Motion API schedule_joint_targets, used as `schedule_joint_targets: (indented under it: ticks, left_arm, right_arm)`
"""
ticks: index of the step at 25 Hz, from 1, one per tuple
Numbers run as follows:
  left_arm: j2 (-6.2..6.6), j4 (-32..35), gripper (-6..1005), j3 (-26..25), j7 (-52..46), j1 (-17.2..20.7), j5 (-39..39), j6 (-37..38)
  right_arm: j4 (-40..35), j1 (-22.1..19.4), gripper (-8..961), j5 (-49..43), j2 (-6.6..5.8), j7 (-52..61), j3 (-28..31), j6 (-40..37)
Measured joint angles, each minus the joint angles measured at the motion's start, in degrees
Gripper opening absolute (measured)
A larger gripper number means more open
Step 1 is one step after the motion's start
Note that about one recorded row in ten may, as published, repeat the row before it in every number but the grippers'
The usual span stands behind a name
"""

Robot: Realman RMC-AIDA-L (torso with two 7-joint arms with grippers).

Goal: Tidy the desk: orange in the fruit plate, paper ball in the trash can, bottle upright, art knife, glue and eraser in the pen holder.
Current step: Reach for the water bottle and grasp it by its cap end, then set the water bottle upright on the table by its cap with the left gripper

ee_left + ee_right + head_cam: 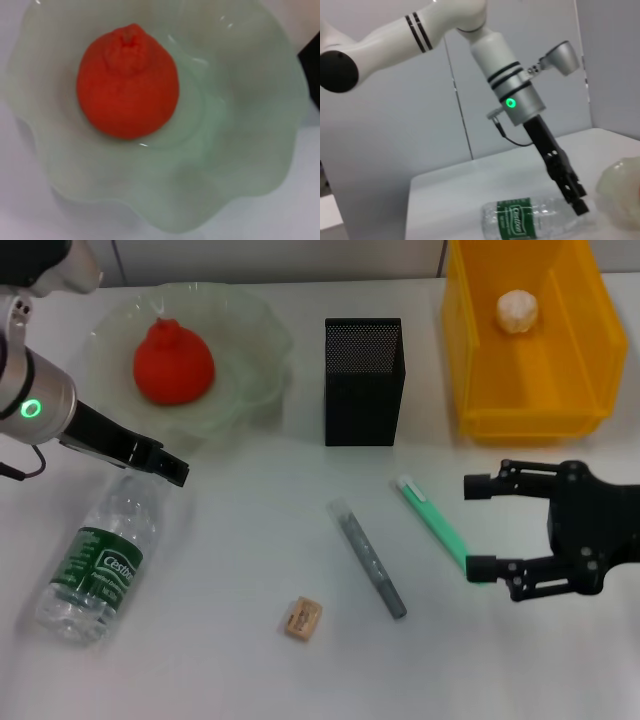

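Yellow trash can holds the paper ball; orange sits in the fruit plate. Bottle lies flat, left gripper at its cap, fingers unclear. Right gripper spread around the green art knife.

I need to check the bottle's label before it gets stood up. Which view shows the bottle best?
The head view: the bottle lies whole on its side, label up, below the left hand. The right wrist view shows it side-on, its neck end behind that hand. The left wrist view shows only the orange in the fruit plate.
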Motion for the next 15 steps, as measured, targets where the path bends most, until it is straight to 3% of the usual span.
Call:
schedule_joint_targets:
  ticks: [7,12,15]
  left_arm:
    - [-0.1,-5.7,775,4.5,-1.4,-3.3,4.2,-2.2]
    - [-0.1,-8.3,759,4.8,-0.9,-4.1,4.9,-3.7]
    - [-0.08,-7.1,631,4.9,-0.8,-3.2,4.8,-4.0]
  right_arm:
    - [2.1,0.5,850,0.0,-0.22,-1.0,0.2,-0.6]
    - [2.2,0.2,850,0.0,-0.29,-1.1,0.5,-1.0]
    - [2.2,0.1,850,0.0,-0.34,-1.2,0.6,-1.0]
